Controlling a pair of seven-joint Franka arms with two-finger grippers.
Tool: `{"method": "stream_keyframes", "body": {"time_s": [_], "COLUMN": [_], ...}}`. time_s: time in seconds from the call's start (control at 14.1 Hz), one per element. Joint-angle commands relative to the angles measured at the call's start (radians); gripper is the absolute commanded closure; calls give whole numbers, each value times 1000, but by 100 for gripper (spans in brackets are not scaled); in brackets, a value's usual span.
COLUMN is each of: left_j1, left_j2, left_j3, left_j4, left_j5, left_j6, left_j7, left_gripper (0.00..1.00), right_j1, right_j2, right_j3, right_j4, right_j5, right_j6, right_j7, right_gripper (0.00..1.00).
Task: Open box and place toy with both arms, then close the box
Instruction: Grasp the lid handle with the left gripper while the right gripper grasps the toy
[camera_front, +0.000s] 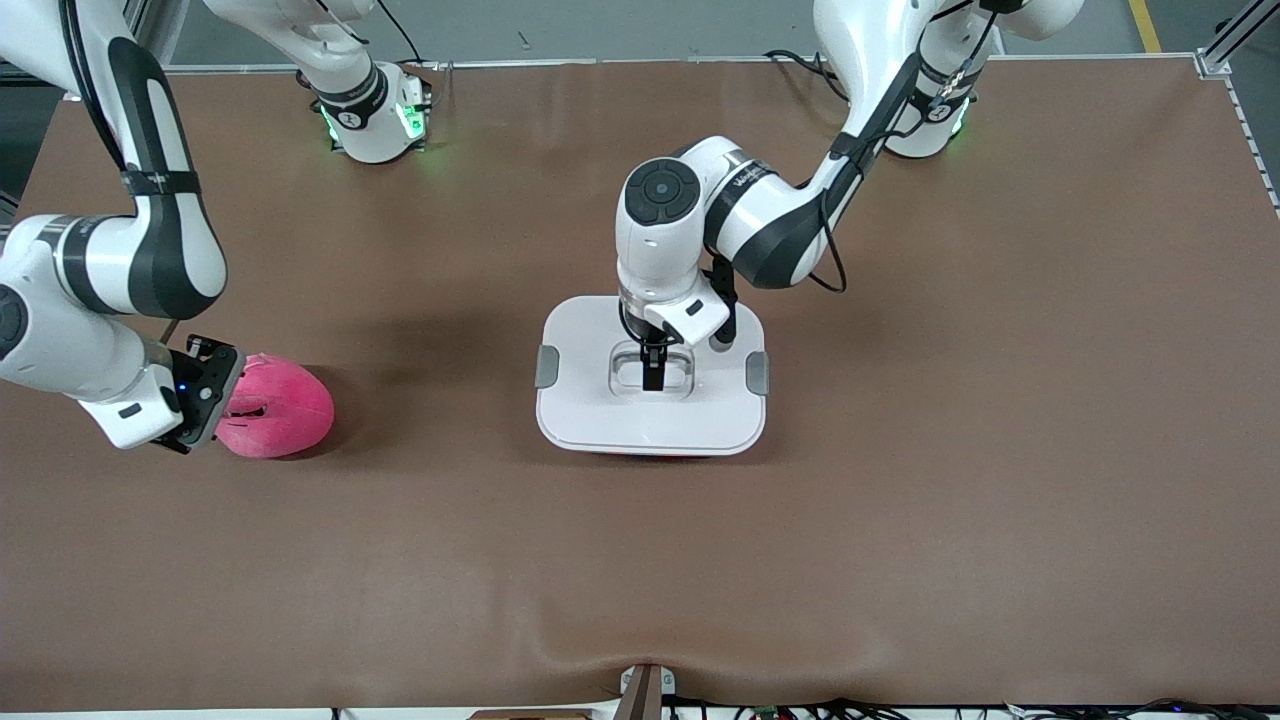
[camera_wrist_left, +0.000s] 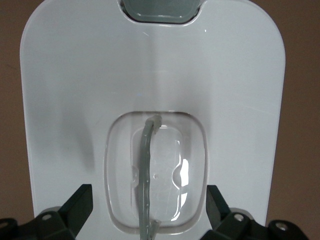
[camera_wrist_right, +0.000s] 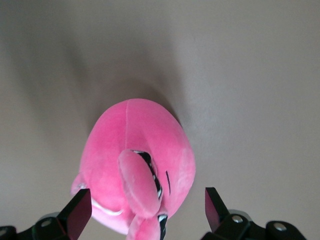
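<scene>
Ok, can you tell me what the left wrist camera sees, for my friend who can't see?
The left gripper hangs open over the box's white lid, one finger on each side of the clear handle in the lid's sunken middle. A grey clip shows at the lid's edge, with brown table around it.

A brown table (camera_front: 900, 480) covered in a smooth matte sheet fills the front view, its surface rippling slightly at the edge nearest the camera. Two things lie directly on it. The box (camera_front: 650, 400) sits near the middle, its flat white lid on, a grey clip at each end and a clear recessed handle (camera_wrist_left: 147, 175) at the centre; a sliver of pink base shows under the lid's near edge. The toy (camera_front: 275, 405), a round pink plush with dark face marks, rests well apart from the box toward the right arm's end of the table, about level with it.
</scene>
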Motion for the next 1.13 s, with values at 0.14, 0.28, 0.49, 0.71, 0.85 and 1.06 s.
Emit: {"method": "stream_keyframes", "body": {"time_s": [0.14, 0.28, 0.49, 0.71, 0.85, 1.06], "left_j1": [-13, -13, -21, -21, -21, -21], "left_j2": [18, 26, 29, 28, 25, 18], "left_j3": [11, 11, 11, 9, 9, 8], "left_j4": [11, 12, 14, 15, 15, 15], "left_j5": [31, 50, 50, 48, 46, 48], "left_j6": [-5, -4, -4, -4, -2, -2], "left_j7": [-27, -29, -26, -29, -29, -18], "left_gripper": [0, 2, 34, 36, 45, 54], "right_j1": [-12, -14, -15, -9, -15, -17], "right_j2": [-5, -3, 3, 3, 2, -3], "right_j3": [6, 6, 6, 6, 6, 1], "right_j4": [-88, -123, -126, -118, -105, -74], "right_j5": [21, 21, 36, 36, 38, 93], "right_j6": [108, 166, 176, 176, 173, 163], "right_j7": [-71, -71, -71, -68, -62, -12], "right_gripper": [0, 47, 100, 100, 100, 100]}}
